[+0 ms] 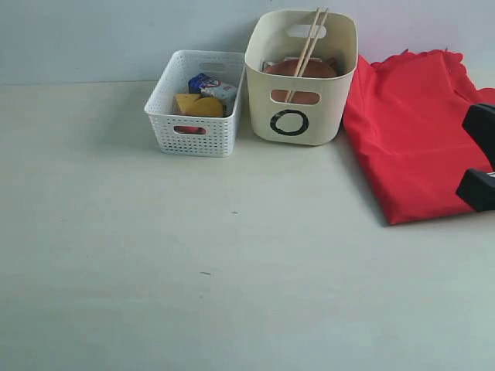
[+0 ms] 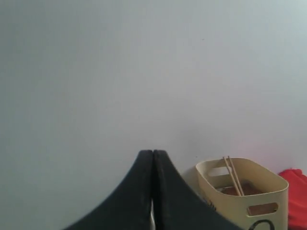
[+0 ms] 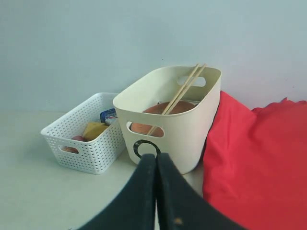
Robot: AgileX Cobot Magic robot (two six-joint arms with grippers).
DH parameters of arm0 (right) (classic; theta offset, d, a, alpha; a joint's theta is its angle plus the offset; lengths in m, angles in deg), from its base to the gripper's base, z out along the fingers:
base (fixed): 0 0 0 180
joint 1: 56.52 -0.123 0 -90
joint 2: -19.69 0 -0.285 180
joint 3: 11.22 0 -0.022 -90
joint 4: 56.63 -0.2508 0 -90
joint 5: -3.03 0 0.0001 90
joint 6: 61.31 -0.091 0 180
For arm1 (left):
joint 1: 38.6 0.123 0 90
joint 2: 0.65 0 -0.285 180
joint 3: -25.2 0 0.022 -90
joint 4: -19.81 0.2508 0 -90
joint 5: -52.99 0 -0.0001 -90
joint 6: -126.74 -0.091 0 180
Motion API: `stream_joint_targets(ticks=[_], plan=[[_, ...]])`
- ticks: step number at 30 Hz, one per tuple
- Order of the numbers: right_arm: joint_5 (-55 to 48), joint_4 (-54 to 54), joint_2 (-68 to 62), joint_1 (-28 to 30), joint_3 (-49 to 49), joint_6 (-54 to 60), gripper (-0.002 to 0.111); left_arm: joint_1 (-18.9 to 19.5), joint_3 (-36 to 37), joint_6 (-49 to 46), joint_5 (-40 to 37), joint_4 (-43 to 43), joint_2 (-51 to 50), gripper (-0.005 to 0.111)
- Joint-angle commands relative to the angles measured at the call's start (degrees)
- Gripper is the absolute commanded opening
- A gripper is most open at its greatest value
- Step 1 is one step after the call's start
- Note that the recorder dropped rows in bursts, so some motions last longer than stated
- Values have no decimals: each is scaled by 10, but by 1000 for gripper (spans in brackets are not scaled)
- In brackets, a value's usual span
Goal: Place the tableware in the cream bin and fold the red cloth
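R gripper (image 3: 156, 155): jaws pressed together, nothing between them. Just ahead of its tips stands the cream bin (image 3: 187, 124), w/ the wooden chopsticks (image 3: 184, 88) leaning out over the rim and the brown plate (image 3: 160, 108) inside. The red cloth (image 3: 254, 158) lies beside this gripper and touches the bin's side. L gripper (image 2: 152, 153): also closed, empty; the bin is ahead of it, further off. On the bin's far side from the R gripper is the white basket (image 3: 86, 143).

Exterior view raised, angled down over table (image 1: 232, 294) toward wall (image 1: 93, 39), wrist views low, near-level — all three share cream bin (image 1: 334, 100)
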Motion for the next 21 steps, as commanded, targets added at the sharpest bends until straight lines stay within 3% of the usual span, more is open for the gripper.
stream_joint_targets(ticks=[1, 5, 10, 11, 16, 21], plan=[[7, 3, 0, -1, 1, 0, 0, 3, 58, -95, -26, -82, 86, 0], [7, 3, 0, -1, 1, 0, 0, 27, 109, -199, -21, -190, 144, 0], [7, 3, 0, -1, 1, 0, 0, 61, 152, -180, 8, -190, 189, 0], [7, 3, 0, -1, 1, 0, 0, 70, 152, -175, -37, -190, 199, 0], [7, 3, 0, -1, 1, 0, 0, 113, 152, -162, -125, -175, 203, 0], [7, 3, 0, -1, 1, 0, 0, 118, 152, -150, -191, -175, 203, 0]])
